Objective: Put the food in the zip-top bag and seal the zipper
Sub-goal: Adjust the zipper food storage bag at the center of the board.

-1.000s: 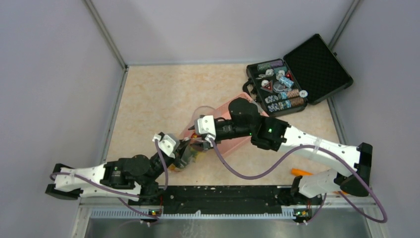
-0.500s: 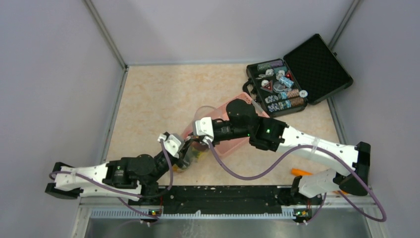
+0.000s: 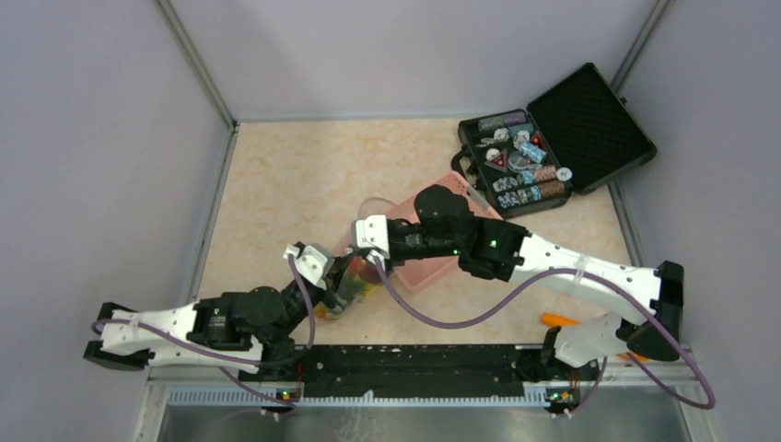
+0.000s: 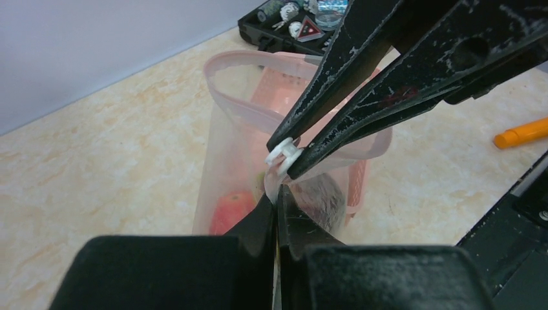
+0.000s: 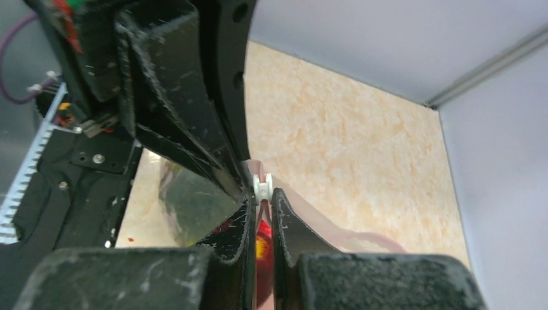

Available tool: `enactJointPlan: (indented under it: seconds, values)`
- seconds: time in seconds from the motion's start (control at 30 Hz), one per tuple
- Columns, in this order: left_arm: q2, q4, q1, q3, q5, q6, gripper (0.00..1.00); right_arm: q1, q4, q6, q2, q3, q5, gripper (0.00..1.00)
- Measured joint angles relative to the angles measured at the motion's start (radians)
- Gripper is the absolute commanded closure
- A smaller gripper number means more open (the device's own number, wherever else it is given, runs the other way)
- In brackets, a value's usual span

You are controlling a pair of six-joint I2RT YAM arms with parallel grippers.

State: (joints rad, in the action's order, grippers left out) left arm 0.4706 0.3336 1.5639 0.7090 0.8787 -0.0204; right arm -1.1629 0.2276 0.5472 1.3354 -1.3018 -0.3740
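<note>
The clear zip-top bag [image 4: 223, 168] stands upright in front of the pink basket, its mouth held in an open loop. Its pale-pink zipper [image 4: 226, 103] runs round that mouth. Food shows through the plastic: a red fruit [image 4: 231, 210] and a dark maroon fruit [image 4: 323, 200]. My left gripper [image 4: 276, 201] is shut on the bag's edge just below the zipper's end. Directly above it, my right gripper [image 5: 260, 194] is shut on the small white zipper slider [image 5: 262, 186], the same slider [image 4: 283, 155] that shows in the left wrist view. From above, both grippers meet over the bag [image 3: 355, 285].
A pink basket [image 3: 433, 267] lies behind the bag, under the right arm. An open black case [image 3: 553, 138] of small trinkets sits at the back right. An orange stick [image 3: 562, 320] lies near the right arm's base. Grey walls close the table in.
My right gripper has closed, ending shut on the white slider. Both grippers and the bag top shifted slightly left. The left gripper stayed shut.
</note>
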Motion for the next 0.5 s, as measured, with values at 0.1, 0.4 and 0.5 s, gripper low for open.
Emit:
enactJointPlan:
  seconds: [0.1, 0.4, 0.5]
  values:
    - [-0.019, 0.030, 0.000, 0.000, 0.052, -0.040, 1.00, -0.004, 0.019, 0.000, 0.029, -0.022, 0.081, 1.00]
    - [-0.102, 0.065, 0.001, 0.000, 0.084, -0.079, 0.33, -0.011, 0.003, -0.016, 0.039, -0.020, 0.147, 1.00]
    - [-0.126, 0.079, 0.000, 0.000, 0.026, -0.088, 0.04, -0.010, -0.004, -0.026, 0.039, -0.020, 0.170, 1.00]
